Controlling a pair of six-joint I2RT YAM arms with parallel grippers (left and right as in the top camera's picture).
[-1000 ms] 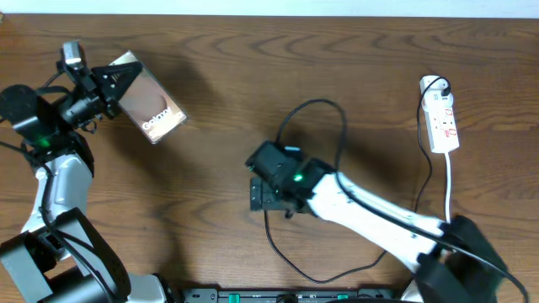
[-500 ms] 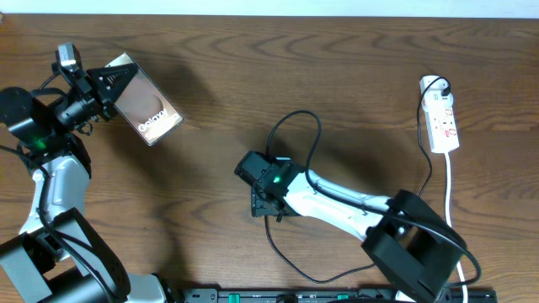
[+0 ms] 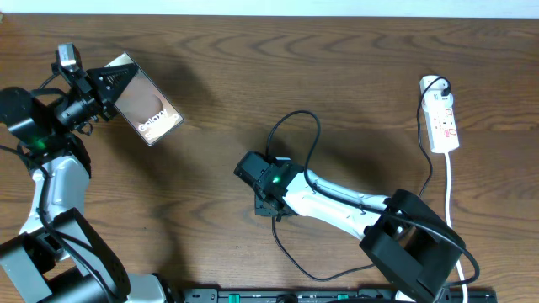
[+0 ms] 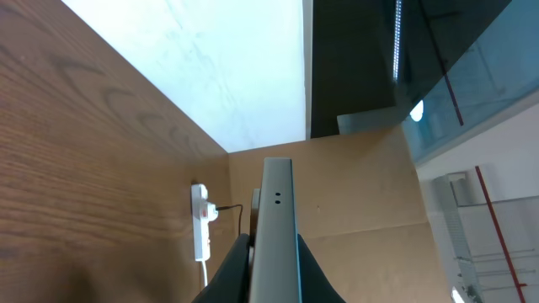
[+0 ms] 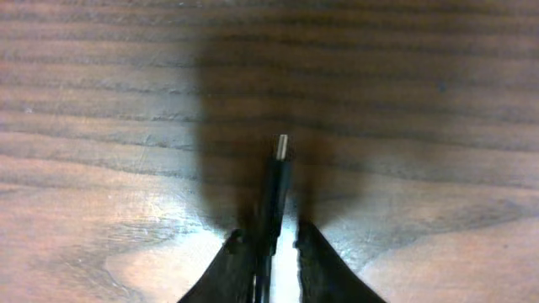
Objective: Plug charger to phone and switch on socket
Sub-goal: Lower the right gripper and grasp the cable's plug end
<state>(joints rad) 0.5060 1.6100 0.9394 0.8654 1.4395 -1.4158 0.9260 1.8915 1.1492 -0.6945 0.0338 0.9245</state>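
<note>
holds the phone [image 3: 150, 111] clamped in the left gripper [image 3: 114, 80] at far left, flanks the charger [image 5: 278, 172] tip mid-table with the right gripper [image 5: 271, 240], cannot tell whether clamped, leaves plugging in and the far-right socket [image 3: 442, 122] switch undone.

Bare counter [image 3: 219, 101] lies open between the phone [image 3: 147, 114] and the right end effector [image 3: 268, 206]. A loop of the charger [image 5: 276, 181] clutters the counter below that end effector. The right arm [image 3: 337, 202] lies across the lower right. The socket [image 3: 442, 122] and its white lead [image 3: 449, 185] line the right edge.
</note>
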